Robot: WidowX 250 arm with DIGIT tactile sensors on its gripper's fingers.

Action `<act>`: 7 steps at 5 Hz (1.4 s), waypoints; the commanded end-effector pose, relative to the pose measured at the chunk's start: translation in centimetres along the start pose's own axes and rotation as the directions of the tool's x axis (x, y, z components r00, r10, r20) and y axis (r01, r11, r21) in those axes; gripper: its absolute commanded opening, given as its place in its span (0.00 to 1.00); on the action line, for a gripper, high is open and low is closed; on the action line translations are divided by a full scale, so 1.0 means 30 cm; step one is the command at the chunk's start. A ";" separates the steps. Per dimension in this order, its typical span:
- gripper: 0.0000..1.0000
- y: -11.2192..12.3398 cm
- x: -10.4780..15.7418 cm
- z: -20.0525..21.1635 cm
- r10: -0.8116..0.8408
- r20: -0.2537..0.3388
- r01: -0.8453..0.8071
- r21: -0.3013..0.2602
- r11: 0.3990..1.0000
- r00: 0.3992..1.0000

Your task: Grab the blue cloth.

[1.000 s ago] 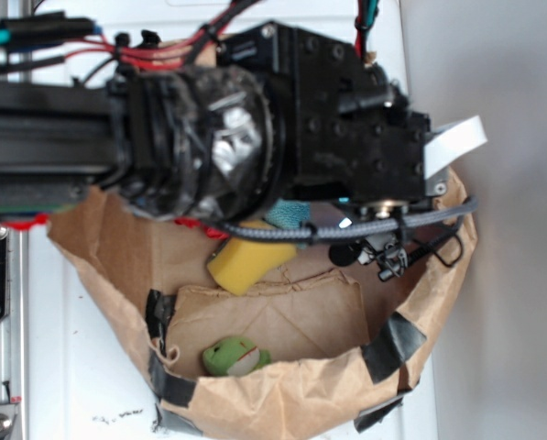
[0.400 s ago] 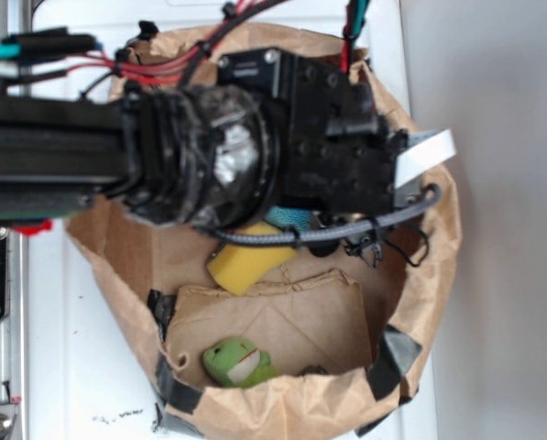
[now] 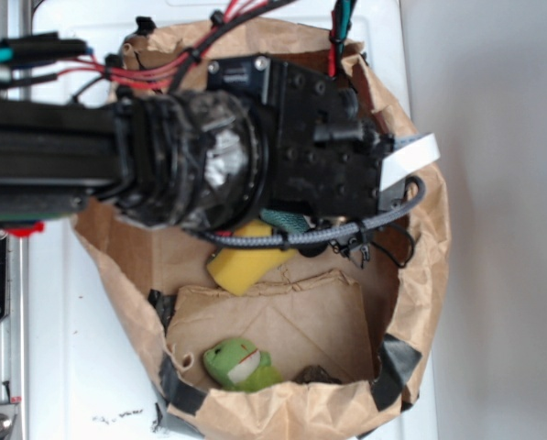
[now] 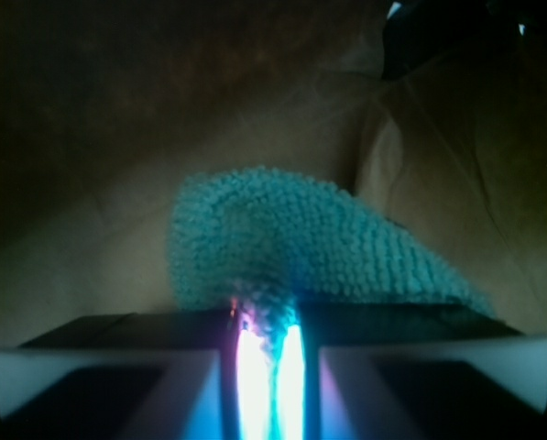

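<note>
Lying bunched under nearly closed gripper (image 4: 266,353), blue cloth (image 4: 300,247) pinched at one fold between the fingers, inside brown paper bag (image 3: 420,275); yellow sponge (image 3: 241,266) just beside, green toy (image 3: 239,364) lower down

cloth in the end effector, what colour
Pale teal-blue cloth, knitted; clearest in the wrist view.
</note>
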State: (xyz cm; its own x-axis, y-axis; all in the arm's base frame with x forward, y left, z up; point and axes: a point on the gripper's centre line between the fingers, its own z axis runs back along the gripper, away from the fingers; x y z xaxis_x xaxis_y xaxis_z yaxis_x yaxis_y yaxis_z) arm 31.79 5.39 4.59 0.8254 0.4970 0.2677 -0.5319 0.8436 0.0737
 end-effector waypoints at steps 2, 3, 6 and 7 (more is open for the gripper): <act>0.00 0.032 0.020 0.300 -0.262 0.005 0.261 -0.100 0.960 0.965; 0.00 0.051 0.007 0.360 -0.327 0.007 0.325 -0.120 0.938 0.945; 0.00 0.031 -0.016 0.509 -0.369 0.094 0.380 -0.168 0.910 0.925; 0.00 0.021 -0.014 0.515 -0.375 0.100 0.386 -0.143 0.911 0.922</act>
State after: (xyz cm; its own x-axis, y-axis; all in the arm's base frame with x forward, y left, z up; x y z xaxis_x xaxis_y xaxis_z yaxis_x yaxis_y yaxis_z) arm 27.77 2.35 17.18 0.9601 0.1312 0.2469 -0.1458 0.9884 0.0419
